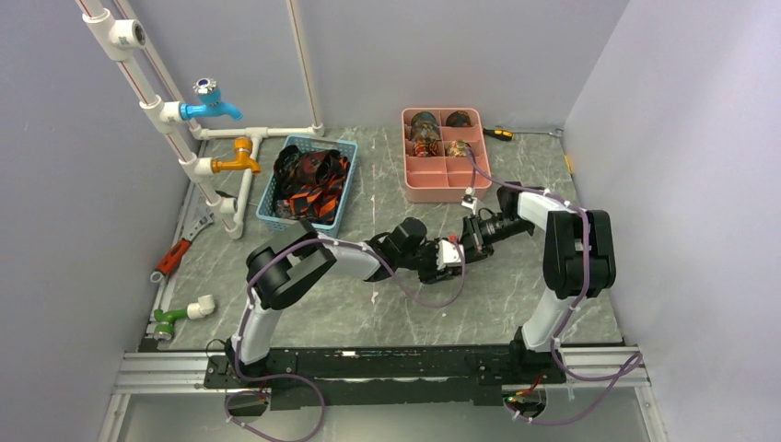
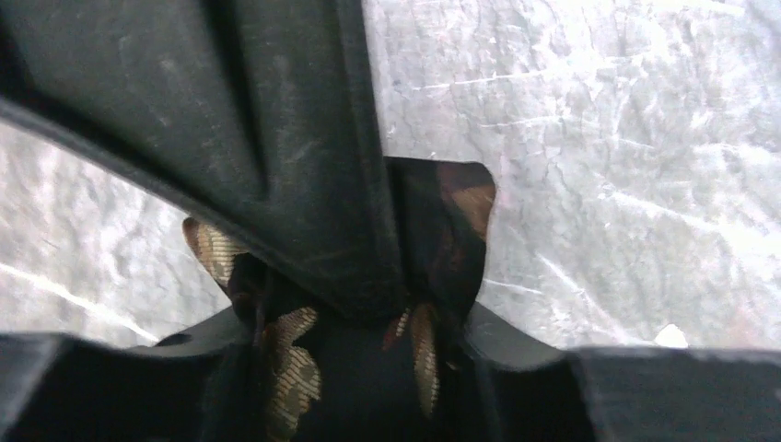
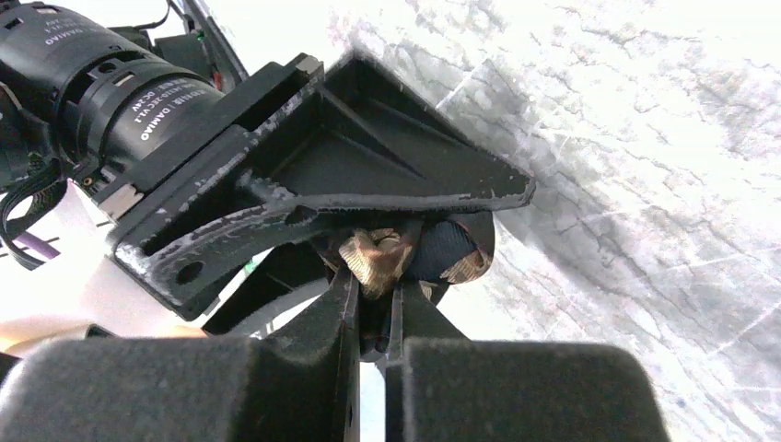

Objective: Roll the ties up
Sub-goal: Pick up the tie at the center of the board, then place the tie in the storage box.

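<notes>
Closest to the right wrist lens, the right gripper has its two padded fingers drawn almost together on a fold of a dark, gold-patterned tie. In the left wrist view the left gripper is clamped on the same tie, bunched between its fingers just above the marbled table.

From above, both grippers meet tip to tip at the centre of the frame. Bare table lies below them and at lower right. Walls stand at the left, top and right edges, and a metal rail runs along the bottom.

One blue basket at upper centre holds a tangle of loose ties, too knotted to count. One pink tray to its right carries four rolled ties in its upper compartments.

Along the left edge are two taps, blue and orange, on white pipes, one red wrench and one green fitting. One screwdriver lies beside the tray's upper right corner.
</notes>
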